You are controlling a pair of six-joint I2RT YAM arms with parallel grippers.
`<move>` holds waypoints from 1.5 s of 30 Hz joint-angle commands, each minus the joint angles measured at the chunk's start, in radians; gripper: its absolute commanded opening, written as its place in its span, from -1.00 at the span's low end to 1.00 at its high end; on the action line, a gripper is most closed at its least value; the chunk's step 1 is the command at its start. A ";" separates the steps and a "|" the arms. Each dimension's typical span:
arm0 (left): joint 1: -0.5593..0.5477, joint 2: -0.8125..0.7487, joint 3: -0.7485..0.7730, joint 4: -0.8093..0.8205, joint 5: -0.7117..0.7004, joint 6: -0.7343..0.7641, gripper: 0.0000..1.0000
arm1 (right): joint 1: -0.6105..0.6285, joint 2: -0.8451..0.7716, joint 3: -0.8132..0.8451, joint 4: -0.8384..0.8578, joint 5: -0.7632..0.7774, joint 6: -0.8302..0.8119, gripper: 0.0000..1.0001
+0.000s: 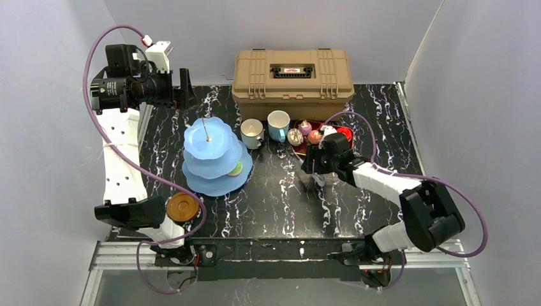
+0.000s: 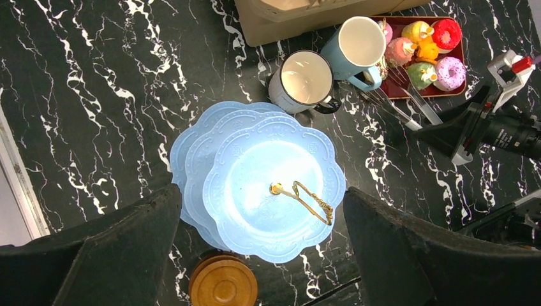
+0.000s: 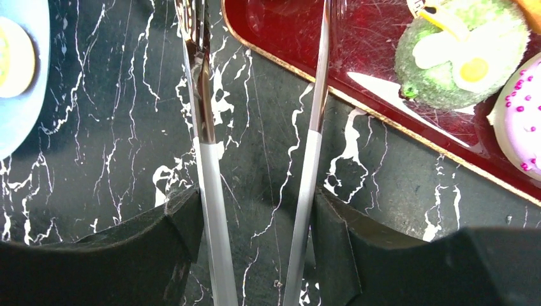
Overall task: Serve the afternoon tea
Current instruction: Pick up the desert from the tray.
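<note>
Metal tongs [image 3: 209, 185] between right jaws

Light-blue three-tier scalloped cake stand [image 2: 255, 159], upright at the table's left-centre, with a gold centre rod [image 2: 312, 199] rising from the bare top tier. One yellow-green toy cake [image 1: 236, 169] lies on a lower tier, at its right rim. White mug [image 2: 306, 76], dark-rimmed, and light-blue mug [image 2: 359, 41], both upright and empty, stand side by side just behind and right of the stand. Round brown saucers [image 2: 223, 285], stacked, sit near its front-left edge. The other toy donuts and cakes [image 2: 426, 54] (yellow, red, pink, orange, green, purple-sprinkled) crowd a dark-red tray [image 3: 274, 25] right of the mugs.
</note>
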 commanded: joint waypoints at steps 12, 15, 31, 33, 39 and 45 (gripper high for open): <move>0.006 -0.031 0.005 -0.018 0.036 -0.007 0.91 | -0.078 -0.011 0.013 0.116 -0.094 0.076 0.32; 0.006 -0.035 -0.007 -0.016 0.036 -0.005 0.91 | -0.078 0.002 0.017 0.124 -0.095 0.082 0.31; 0.006 -0.045 -0.026 -0.011 0.046 -0.005 0.89 | -0.087 -0.024 0.022 0.135 -0.110 0.080 -0.11; 0.005 -0.045 -0.024 -0.011 0.046 -0.006 0.88 | -0.089 -0.030 0.023 0.132 -0.114 0.081 -0.12; 0.005 -0.047 -0.022 -0.013 0.047 -0.007 0.88 | -0.092 -0.075 0.021 0.106 -0.114 0.070 -0.28; 0.005 -0.043 -0.017 -0.012 0.058 -0.014 0.87 | -0.092 -0.152 0.028 -0.005 -0.084 0.035 -0.38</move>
